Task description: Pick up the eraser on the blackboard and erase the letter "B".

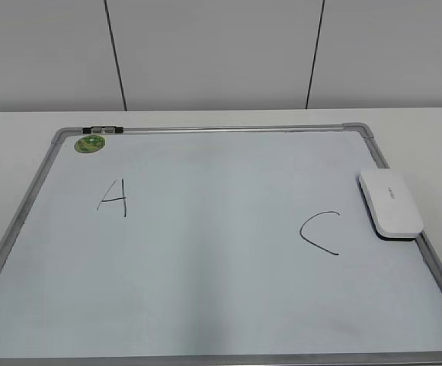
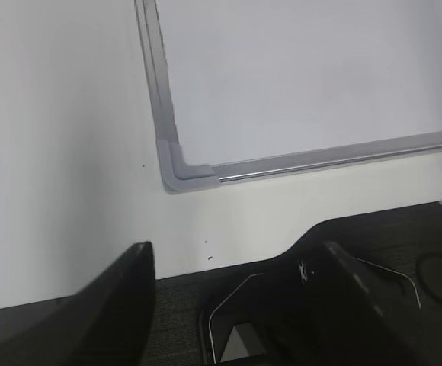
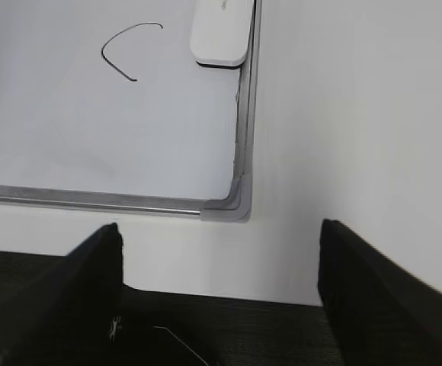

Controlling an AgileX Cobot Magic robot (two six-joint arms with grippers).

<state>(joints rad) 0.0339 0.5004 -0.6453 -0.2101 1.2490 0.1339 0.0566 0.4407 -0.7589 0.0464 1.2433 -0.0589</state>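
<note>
The blackboard (image 1: 206, 267) is a white board with a silver-grey frame, lying flat on the white table. The white eraser (image 1: 390, 203) rests on its right edge, next to a black "C" (image 1: 320, 232). A black "A" (image 1: 113, 197) is at the left. No letter "B" shows; the space between "A" and "C" is blank. The right wrist view shows the eraser (image 3: 221, 30), the "C" (image 3: 129, 49) and the board's near right corner (image 3: 232, 206). My right gripper (image 3: 219, 229) is open and empty near the table's front edge. My left gripper (image 2: 236, 255) is open and empty by the board's near left corner (image 2: 179, 171).
A small round green magnet (image 1: 90, 142) sits at the board's far left corner, beside a black clip (image 1: 105, 130) on the frame. A white panelled wall (image 1: 221, 53) stands behind the table. Neither arm shows in the exterior view.
</note>
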